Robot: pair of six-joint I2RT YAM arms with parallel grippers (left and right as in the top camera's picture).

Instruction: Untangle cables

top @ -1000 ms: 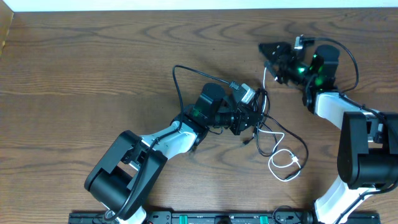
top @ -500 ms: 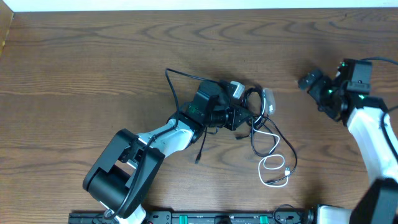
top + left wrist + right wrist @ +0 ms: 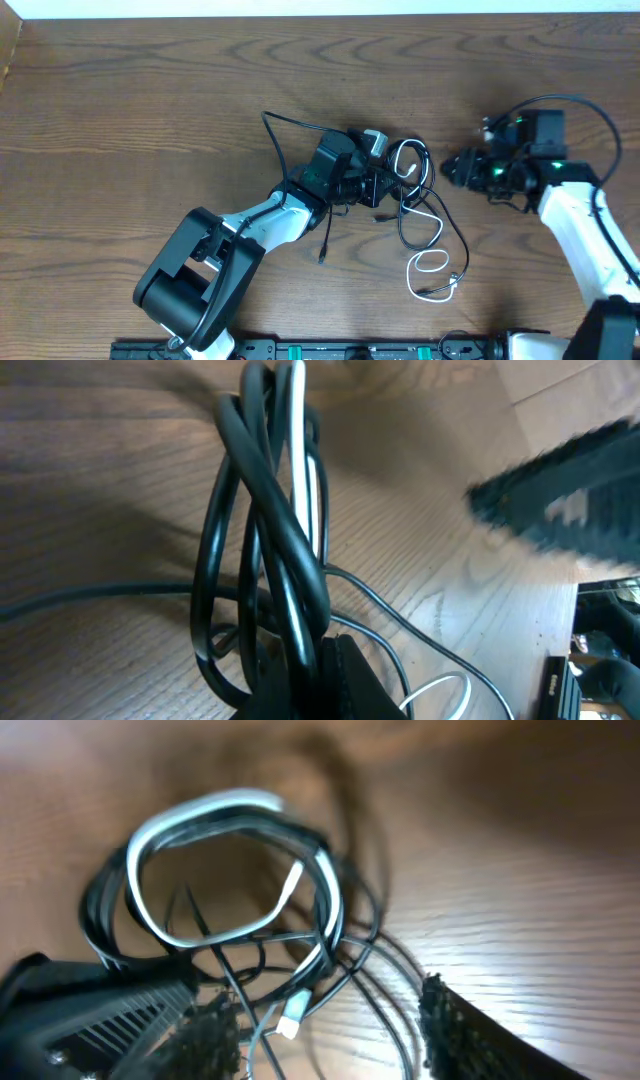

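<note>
On my overhead view the left gripper (image 3: 383, 186) sits just right of centre, clamped tight on the cables (image 3: 412, 186). The bundle bunches at its tips and spills toward the lower right of the frame. The white cable (image 3: 430, 272) trails down into a small loop lying flat on the worktop (image 3: 150, 100), with a plug end at the loop's lower right. One black cable (image 3: 272, 132) arcs up and left of the left arm, and another black end lies below the arm, near lower centre.

From the left wrist I see black strands and one white strand rising in a twisted loop out of the closed fingers at the bottom of the frame.

The right gripper (image 3: 452, 168) is at right of centre, near the bundle but apart from it. Its wrist view shows the two fingers (image 3: 212, 1038) spread with nothing between them, and the white and black loops lying beyond in the upper left.
</note>
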